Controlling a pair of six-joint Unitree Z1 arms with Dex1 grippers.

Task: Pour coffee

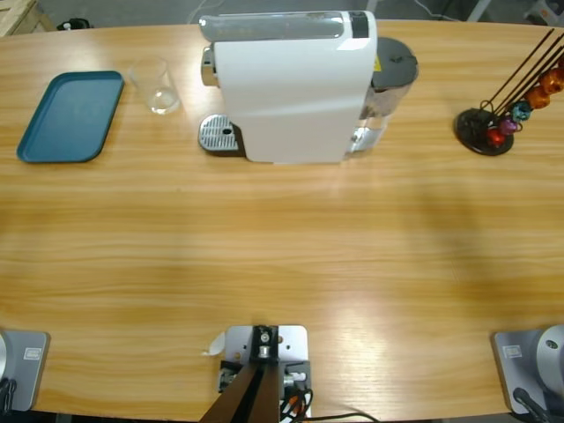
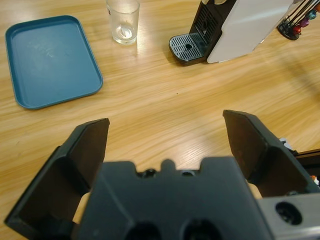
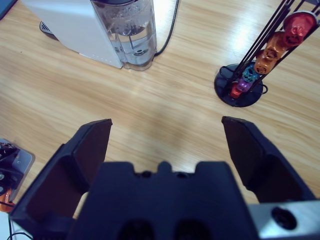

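Note:
A white coffee machine (image 1: 291, 88) stands at the back middle of the table, its metal drip tray (image 1: 218, 135) on its left and a clear water tank (image 1: 381, 97) on its right. A clear glass cup (image 1: 159, 86) stands left of the machine, away from the drip tray. The left wrist view looks past my left gripper (image 2: 165, 145), open and holding nothing, toward the cup (image 2: 123, 21) and drip tray (image 2: 188, 47). My right gripper (image 3: 165, 145) is open and holds nothing; beyond it stand the water tank (image 3: 129, 35) and capsule rack (image 3: 260, 62). Neither gripper appears in the high view.
A teal tray (image 1: 70, 115) lies at the back left, beside the cup. A black wire rack (image 1: 507, 110) holding several coloured capsules stands at the back right. A cable (image 3: 170, 27) runs behind the machine. Bare wood stretches across the table's front half.

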